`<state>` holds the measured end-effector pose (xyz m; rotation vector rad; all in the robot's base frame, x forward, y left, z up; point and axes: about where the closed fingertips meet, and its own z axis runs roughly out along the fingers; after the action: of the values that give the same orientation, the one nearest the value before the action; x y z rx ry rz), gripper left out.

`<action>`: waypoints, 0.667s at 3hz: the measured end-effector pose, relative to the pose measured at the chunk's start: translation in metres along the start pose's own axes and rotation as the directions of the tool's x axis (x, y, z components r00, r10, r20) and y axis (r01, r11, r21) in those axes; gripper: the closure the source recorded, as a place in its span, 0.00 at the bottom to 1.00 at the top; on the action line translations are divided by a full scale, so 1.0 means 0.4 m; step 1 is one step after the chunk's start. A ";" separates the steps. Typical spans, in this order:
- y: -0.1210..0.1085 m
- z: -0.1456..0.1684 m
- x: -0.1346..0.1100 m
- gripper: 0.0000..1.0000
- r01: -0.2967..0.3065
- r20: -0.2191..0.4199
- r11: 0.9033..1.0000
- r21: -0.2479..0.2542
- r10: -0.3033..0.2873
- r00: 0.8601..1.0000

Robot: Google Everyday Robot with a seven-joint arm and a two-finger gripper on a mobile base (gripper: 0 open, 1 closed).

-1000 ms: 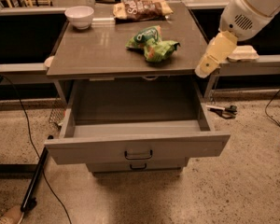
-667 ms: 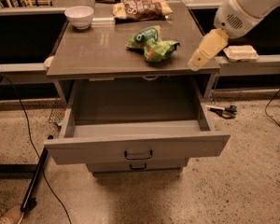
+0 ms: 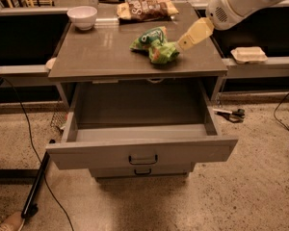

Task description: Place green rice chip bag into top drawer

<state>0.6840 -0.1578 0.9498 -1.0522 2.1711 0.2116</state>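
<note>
My end effector, open or closed I cannot tell, hovers just beside the green rice chip bag at its 3 o'clock on the tabletop, apparently angling to grasp it, while the top drawer stands pulled out at 6 o'clock to receive it.

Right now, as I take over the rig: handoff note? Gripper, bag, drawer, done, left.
Gripper: above the cabinet top, its tip at the right edge of the green rice chip bag. I can't tell if it is touching the bag.
Bag: lying on the cabinet top, right of centre, not lifted, nearer the drawer side than the brown snack bag.
Top drawer: pulled out, with nothing visible inside.
Done: drawer open.
Left: grasp the bag, lift it, and put it in the drawer.
</note>
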 end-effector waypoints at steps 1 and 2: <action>-0.008 0.049 -0.063 0.00 -0.034 0.051 0.999 0.024 0.033 0.998; 0.008 0.106 -0.102 0.00 -0.063 0.074 0.998 0.026 0.061 0.995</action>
<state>0.7212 -0.1123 0.9448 -0.9474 2.1360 0.2431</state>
